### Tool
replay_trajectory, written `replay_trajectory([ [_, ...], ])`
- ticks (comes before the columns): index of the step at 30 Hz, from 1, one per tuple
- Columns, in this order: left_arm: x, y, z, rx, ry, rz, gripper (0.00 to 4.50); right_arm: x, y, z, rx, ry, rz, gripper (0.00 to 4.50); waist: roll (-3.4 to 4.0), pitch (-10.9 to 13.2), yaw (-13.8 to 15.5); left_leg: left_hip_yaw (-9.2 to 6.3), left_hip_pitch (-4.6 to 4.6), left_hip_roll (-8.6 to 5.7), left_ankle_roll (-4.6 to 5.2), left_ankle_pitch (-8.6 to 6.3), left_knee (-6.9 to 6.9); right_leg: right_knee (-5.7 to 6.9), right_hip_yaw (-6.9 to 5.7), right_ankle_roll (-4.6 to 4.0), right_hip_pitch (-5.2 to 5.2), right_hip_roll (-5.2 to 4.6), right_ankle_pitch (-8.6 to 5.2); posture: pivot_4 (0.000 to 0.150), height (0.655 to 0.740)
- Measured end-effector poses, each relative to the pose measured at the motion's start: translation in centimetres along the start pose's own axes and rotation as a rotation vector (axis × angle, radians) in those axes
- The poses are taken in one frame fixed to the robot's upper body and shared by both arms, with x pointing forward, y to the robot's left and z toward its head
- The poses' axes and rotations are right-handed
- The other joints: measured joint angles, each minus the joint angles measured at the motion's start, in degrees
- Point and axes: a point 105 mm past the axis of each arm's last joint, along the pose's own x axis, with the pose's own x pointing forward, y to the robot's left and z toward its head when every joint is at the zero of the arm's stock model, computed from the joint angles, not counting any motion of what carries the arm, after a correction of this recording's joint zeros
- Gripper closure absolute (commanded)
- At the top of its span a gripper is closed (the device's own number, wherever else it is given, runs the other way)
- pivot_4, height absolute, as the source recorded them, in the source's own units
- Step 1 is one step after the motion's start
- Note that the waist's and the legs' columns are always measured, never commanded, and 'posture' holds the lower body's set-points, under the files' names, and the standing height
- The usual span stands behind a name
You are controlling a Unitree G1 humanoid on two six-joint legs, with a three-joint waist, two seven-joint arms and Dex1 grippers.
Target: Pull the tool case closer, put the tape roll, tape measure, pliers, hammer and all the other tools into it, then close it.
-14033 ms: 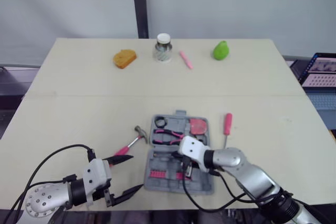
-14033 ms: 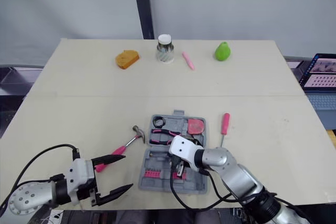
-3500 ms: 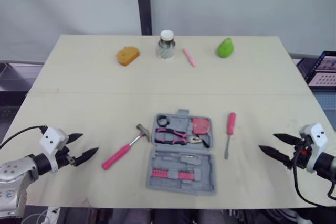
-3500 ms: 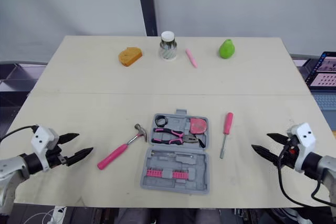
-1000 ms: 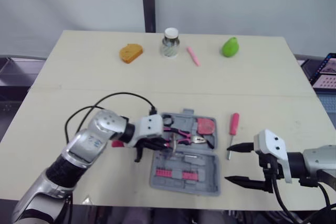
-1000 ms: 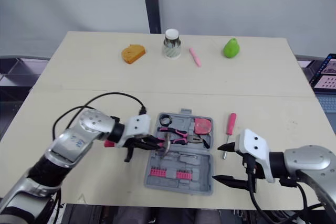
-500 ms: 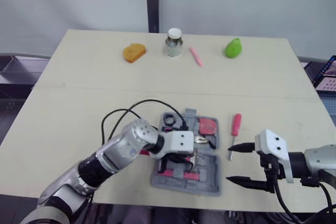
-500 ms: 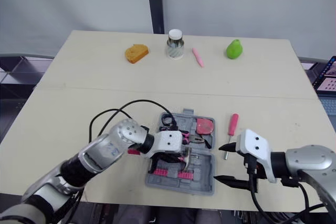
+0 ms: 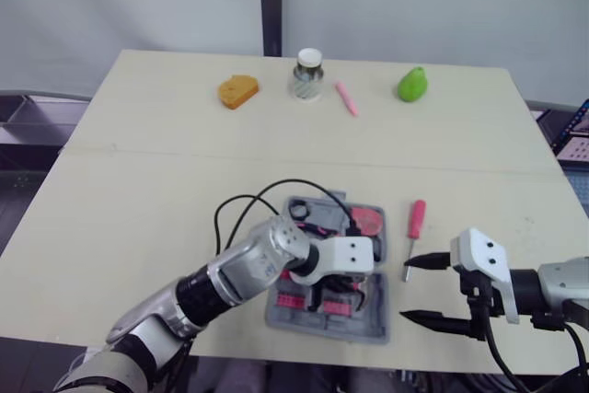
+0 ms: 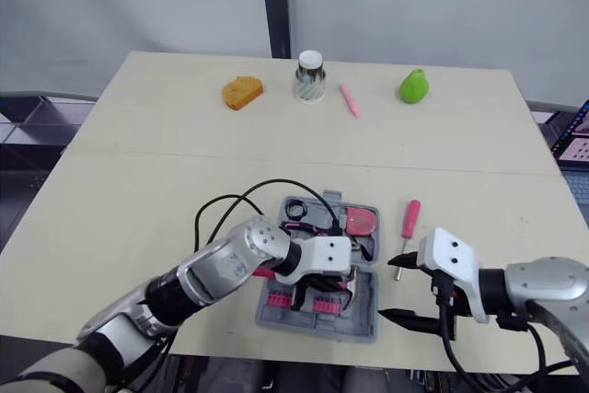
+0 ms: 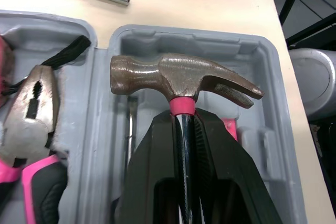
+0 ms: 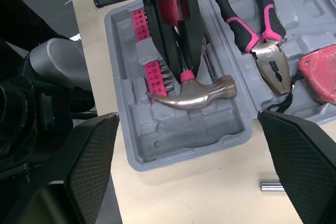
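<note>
Table [image 9: 138, 181]: pale, matte, flat.
Case [image 12: 173, 140]: grey moulded plastic, lying open near the front edge, rounded pockets in both halves.
Left gripper [image 11: 184, 124]: over the near half of the case, fingers pinched on the hammer [image 11: 178, 77] shaft just below the head. The head sticks out past the fingertips, above the end pocket on the right side of that half. Can't tell if it touches the plastic. Head is dull brownish metal with a curved claw; pink collar, dark glossy shaft.
Right gripper [image 10: 388, 289]: spread wide, empty, on the right of the case and clear of it. Its far fingertip is just beside the screwdriver [image 10: 408, 218] tip.
Screwdriver: pink handle, thin steel shank, on the table right of the case.
Pliers [image 12: 265, 45]: seated in the far half, black and pink grips, bare steel nose.
Tape measure [image 10: 361, 221]: red, rounded, far half, right of the pliers.
Tape roll [image 10: 294, 211]: small black ring, far-left corner pocket.
Bits [image 12: 152, 72]: a row in a pink holder, near half.
Far edge of the table, well apart: orange chunk [image 10: 242, 92], jar [image 10: 311, 75], pink pen [image 10: 350, 99], green pear [image 10: 413, 86].
</note>
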Motion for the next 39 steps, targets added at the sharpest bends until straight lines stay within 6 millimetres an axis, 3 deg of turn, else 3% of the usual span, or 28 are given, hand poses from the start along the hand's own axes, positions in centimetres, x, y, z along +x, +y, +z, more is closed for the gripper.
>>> replay_trajectory([
  [20,2.1,-0.4,0.0,-0.031,0.008,-0.012,4.45,-0.3,0.1,0.2,-0.007,0.002,-0.018,0.0,0.0,0.0,0.1,-0.09,-0.04,-0.03,0.0,0.0,0.05,0.02,-0.01,0.0,0.01,0.0,0.0,0.15,0.74],
  [39,2.7,-0.3,-0.4,-0.029,0.013,-0.02,4.45,-0.1,0.6,-0.2,0.016,0.002,-0.008,0.0,0.01,0.0,0.09,-0.1,-0.04,-0.04,0.0,0.0,0.07,0.05,0.0,0.0,0.01,0.0,0.0,0.15,0.74],
])
